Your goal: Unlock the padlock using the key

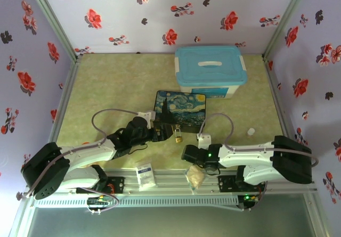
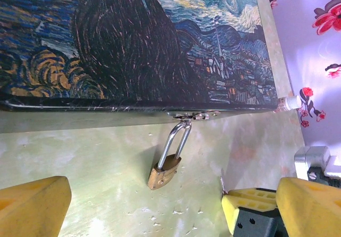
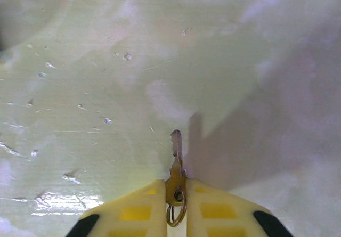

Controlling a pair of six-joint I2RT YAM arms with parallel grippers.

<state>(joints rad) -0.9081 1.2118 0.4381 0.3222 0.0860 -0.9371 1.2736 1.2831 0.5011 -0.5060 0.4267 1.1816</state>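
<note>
The left arm (image 1: 85, 154) stretches toward the painted box (image 1: 180, 106), the left jaws spread wide and facing the padlock (image 2: 165, 170), which hangs from the box's hasp onto the table (image 2: 80, 152). The right arm (image 1: 250, 154) lies low; its wrist view shows the right jaws clenched on the key (image 3: 176, 152)

One key (image 3: 176, 154), brass-coloured metal, blade pointing away from the camera, head clamped between the yellow fingers of the right gripper (image 3: 176, 186). One small ring (image 3: 176, 214) through its head. Beneath: pale green table (image 3: 96, 61), scratched, shadowed at right.
</note>
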